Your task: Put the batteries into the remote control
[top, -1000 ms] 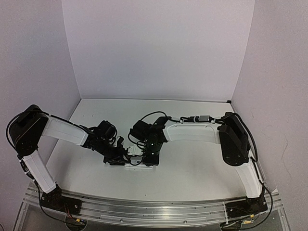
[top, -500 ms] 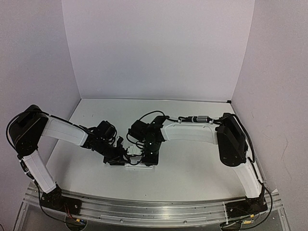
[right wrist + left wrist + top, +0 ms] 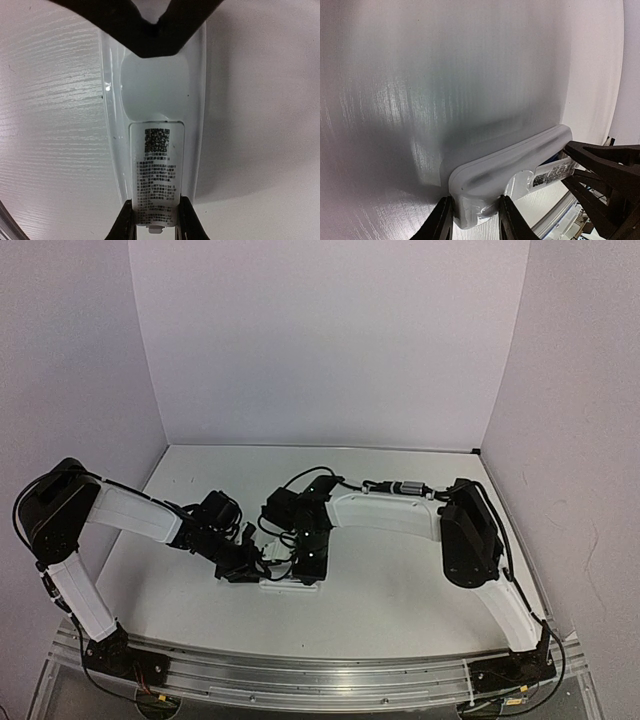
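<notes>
White plastic back turned up: spotted the remote control [image 3: 155, 90] flat on the table [image 3: 400, 590], toward its near middle. Pinched at one end by the left gripper [image 3: 475, 222], set narrow; its labelled battery cover clamped by the right gripper [image 3: 155, 222], tight against both edges.

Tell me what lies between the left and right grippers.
Only the remote control, back side up, and its battery cover: the right gripper holds the cover, the left gripper flanks one end of the remote. Both wrist views show it.
</notes>
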You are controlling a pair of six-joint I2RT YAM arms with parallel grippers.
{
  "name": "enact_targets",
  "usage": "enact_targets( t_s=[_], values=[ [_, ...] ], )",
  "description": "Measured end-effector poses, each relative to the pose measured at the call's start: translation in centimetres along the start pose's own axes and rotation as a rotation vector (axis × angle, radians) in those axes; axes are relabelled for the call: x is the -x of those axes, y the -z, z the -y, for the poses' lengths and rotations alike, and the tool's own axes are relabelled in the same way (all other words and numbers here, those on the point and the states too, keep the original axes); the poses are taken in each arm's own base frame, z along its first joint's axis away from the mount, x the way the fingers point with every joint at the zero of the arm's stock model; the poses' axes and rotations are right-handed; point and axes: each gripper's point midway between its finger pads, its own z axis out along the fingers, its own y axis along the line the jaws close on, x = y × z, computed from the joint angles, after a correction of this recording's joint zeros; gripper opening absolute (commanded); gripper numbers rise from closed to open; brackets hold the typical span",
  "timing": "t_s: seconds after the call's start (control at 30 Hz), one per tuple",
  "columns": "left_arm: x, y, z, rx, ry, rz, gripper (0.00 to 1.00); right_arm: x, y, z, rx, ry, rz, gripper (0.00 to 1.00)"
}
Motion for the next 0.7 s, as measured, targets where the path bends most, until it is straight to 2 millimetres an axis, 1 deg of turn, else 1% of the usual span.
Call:
enact_targets(
  t_s=[0.27, 0.53, 0.57, 0.7],
  values=[
    [0.03, 0.00, 0.03, -0.002, -0.002, 0.001, 0.30, 0.12, 0.04, -0.07, 0.019, -0.015, -0.017, 0.00],
    [0.27, -0.05, 0.11, -0.008, -0.009, 0.015, 0.29, 0.19, 0.13, -0.37, 0.070, -0.067, -0.019, 0.00],
    [0.29, -0.05, 0.11, -0.008, -0.010, 0.017, 0.30, 0.19, 0.11, -0.40, 0.074, -0.071, -0.018, 0.00],
    [0.31, -0.09, 0.06, -0.009, -0.011, 0.020, 0.30, 0.18, 0.10, -0.38, 0.074, -0.077, -0.019, 0.08]
  ],
)
